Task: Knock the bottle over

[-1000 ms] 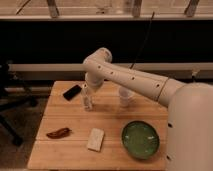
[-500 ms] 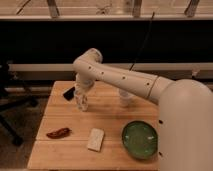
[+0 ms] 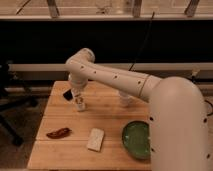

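Note:
The bottle (image 3: 80,104) is a small whitish shape standing on the wooden table (image 3: 110,120) at its back left, right under the end of my arm. My gripper (image 3: 77,96) hangs down from the white arm that reaches in from the right, and it is at the bottle's top, touching it or very close. The bottle looks roughly upright, perhaps leaning a little. The arm hides the bottle's neck.
A black flat object (image 3: 66,93) lies just left of the gripper. A white cup (image 3: 125,99) stands behind the arm at the back middle. A pale block (image 3: 95,139), a red-brown item (image 3: 58,133) and a green plate (image 3: 138,140) lie at the front. An office chair (image 3: 7,107) stands at left.
My arm has swung left along the back of the table, and the gripper is now further left. The bottle sits further left than before, still under the gripper.

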Robot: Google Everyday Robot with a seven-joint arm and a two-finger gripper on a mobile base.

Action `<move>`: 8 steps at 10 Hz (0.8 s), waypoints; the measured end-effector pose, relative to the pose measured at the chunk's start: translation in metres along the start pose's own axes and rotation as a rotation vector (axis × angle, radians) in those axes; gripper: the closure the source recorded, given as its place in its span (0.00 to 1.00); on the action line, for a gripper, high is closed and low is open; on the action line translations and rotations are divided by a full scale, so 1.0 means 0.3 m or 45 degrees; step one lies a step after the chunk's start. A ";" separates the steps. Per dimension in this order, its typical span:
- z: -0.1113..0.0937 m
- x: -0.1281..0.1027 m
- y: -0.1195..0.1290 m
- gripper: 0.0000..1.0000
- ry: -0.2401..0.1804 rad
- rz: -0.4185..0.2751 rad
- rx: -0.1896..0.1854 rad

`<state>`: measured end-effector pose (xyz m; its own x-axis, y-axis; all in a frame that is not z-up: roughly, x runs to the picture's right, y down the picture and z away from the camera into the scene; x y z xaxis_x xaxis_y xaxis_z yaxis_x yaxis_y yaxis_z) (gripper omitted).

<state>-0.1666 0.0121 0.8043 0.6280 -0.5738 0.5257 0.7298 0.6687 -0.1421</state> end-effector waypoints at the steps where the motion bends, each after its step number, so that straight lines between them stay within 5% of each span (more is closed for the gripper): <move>1: 0.009 -0.011 -0.027 1.00 -0.005 -0.017 0.007; 5: 0.039 -0.048 -0.121 1.00 -0.011 -0.080 0.034; 8: 0.025 -0.020 -0.065 1.00 -0.014 -0.058 0.030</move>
